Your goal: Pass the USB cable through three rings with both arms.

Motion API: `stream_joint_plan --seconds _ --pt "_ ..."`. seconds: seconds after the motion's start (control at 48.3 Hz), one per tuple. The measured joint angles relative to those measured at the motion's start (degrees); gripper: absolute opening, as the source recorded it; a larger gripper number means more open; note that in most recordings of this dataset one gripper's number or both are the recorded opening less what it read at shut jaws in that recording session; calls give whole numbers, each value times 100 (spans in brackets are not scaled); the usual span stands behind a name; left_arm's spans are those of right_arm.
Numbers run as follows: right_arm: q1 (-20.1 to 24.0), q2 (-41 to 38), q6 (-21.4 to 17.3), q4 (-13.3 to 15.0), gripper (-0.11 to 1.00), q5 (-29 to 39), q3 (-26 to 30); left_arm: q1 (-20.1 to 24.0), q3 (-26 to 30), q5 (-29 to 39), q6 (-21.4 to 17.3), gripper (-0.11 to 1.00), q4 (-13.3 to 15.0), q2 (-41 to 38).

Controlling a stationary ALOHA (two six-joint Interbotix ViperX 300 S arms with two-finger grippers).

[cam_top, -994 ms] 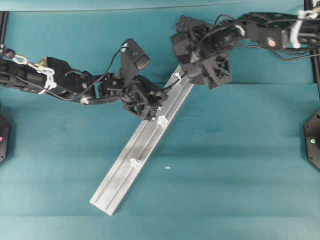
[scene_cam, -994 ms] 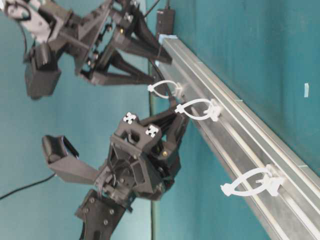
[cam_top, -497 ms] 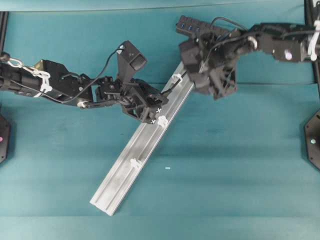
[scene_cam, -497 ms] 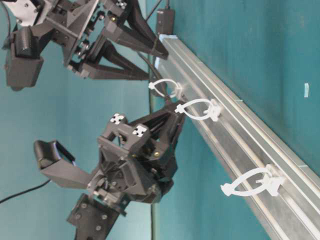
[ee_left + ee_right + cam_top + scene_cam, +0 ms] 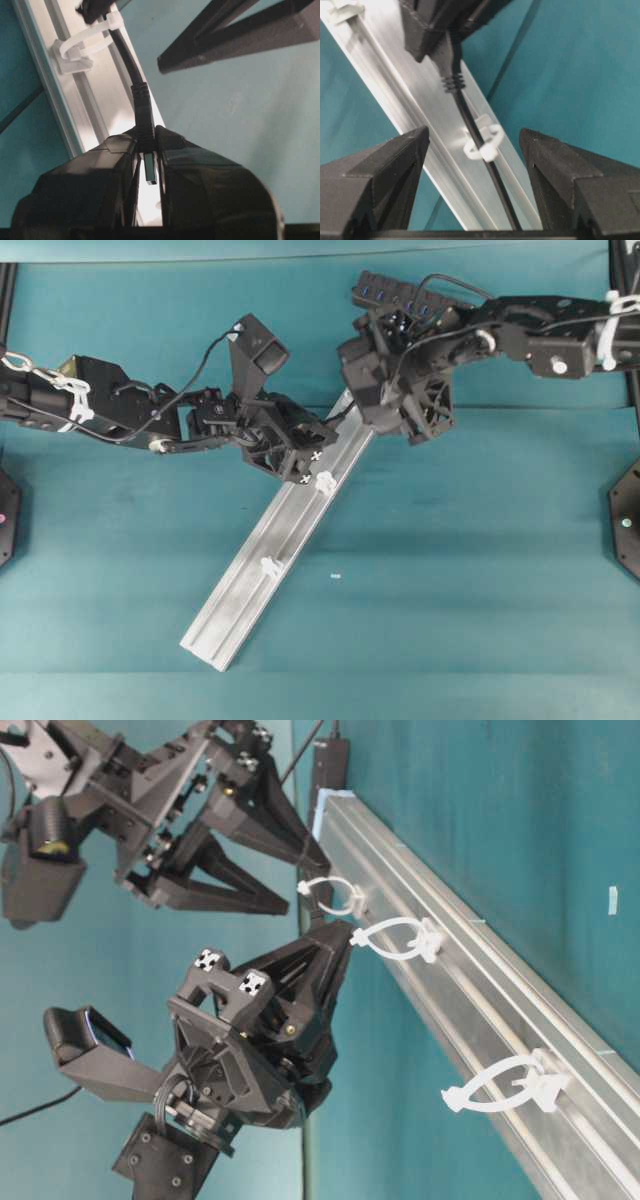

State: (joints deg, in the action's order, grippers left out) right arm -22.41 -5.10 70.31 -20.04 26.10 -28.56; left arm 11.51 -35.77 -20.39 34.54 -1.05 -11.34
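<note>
My left gripper [image 5: 146, 136] is shut on the black plug of the USB cable [image 5: 128, 61], whose metal tip pokes back between the fingers. From the plug the cord runs up through the first white ring [image 5: 82, 41]. My right gripper [image 5: 472, 134] hangs open above that ring [image 5: 483, 140], one finger on each side of the cable [image 5: 470, 115], touching nothing. The table-level view shows all three rings along the rail: the first ring [image 5: 330, 895], the middle ring [image 5: 395, 940] and the last ring [image 5: 505, 1088]. The left gripper [image 5: 335, 932] sits between the first two.
The silver rail [image 5: 245, 585] lies diagonally on the teal table, its lower end near the front. The black hub [image 5: 400, 295] with blue sockets sits behind the right arm. A small white scrap [image 5: 335, 576] lies right of the rail.
The right gripper swung out to the right, then came back left over the first ring, jaws slightly narrower. The left gripper rose a little, still holding the plug.
</note>
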Motion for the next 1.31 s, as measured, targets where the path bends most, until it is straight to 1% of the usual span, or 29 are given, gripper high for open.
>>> stream_joint_plan --seconds 0.145,0.249,0.352,0.476,0.539,0.953,1.119,1.16,1.222,1.243,1.264,1.305 --pt "79 -141 0 70 76 -26 44 0 0 53 -9 9 0 9" --pt "105 -167 0 79 68 -62 79 0 0 132 0 9 9 9" --pt "105 -185 0 88 50 -114 97 -9 0 158 -9 9 0 9" --pt "132 -229 0 97 20 -114 158 -9 0 158 -9 9 0 18" --pt "132 -246 0 123 10 -105 167 -9 0 167 0 9 0 18" --pt "132 -255 0 158 9 -88 167 -9 -9 167 -9 9 0 26" --pt "149 -272 0 176 9 -97 185 0 -9 369 0 10 0 53" --pt "149 -272 0 185 9 -97 185 -9 -9 448 -9 13 0 62" --pt "158 -272 0 193 9 -97 193 -9 9 501 9 24 0 62" --pt "149 -272 0 193 9 -97 185 -9 9 519 26 31 0 70" --pt "149 -272 0 193 9 -97 185 -9 9 519 35 35 0 70" --pt "149 -272 0 202 9 -88 185 -9 18 536 79 49 0 79"
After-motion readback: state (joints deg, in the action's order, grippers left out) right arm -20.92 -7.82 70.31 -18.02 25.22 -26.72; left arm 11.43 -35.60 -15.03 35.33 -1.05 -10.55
